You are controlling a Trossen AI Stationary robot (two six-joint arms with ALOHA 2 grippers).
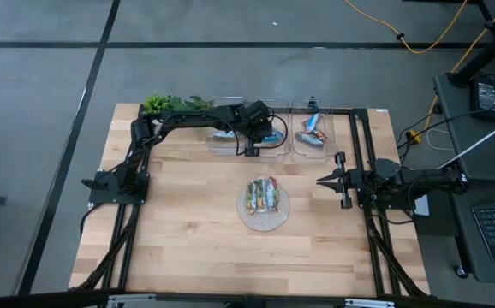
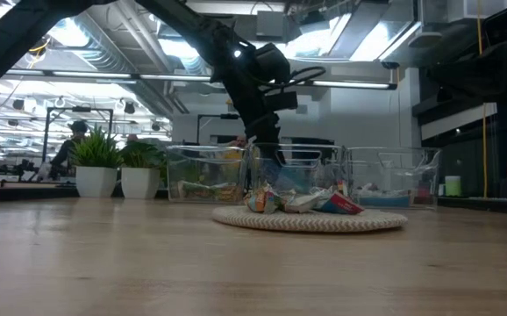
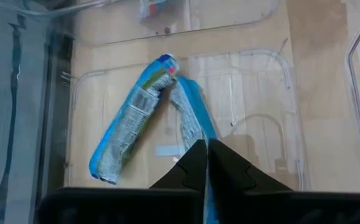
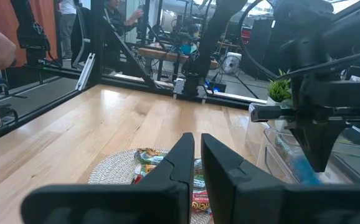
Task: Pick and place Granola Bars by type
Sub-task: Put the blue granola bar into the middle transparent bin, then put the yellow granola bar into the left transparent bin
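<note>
Pale wood table; left gripper (image 3: 206,163) over crinkly blue bar (image 3: 192,118) (clear bin (image 3: 279,68)).

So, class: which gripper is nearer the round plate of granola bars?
Right. The right gripper waits just beside the plate, above table level. The left gripper is farther off, over a clear bin behind it.

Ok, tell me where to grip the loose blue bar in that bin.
Mid-length, across the narrow width of the blue bar, from straight above: it lies flat and slanted on the bin floor, and the walls likely block side approaches.
</note>
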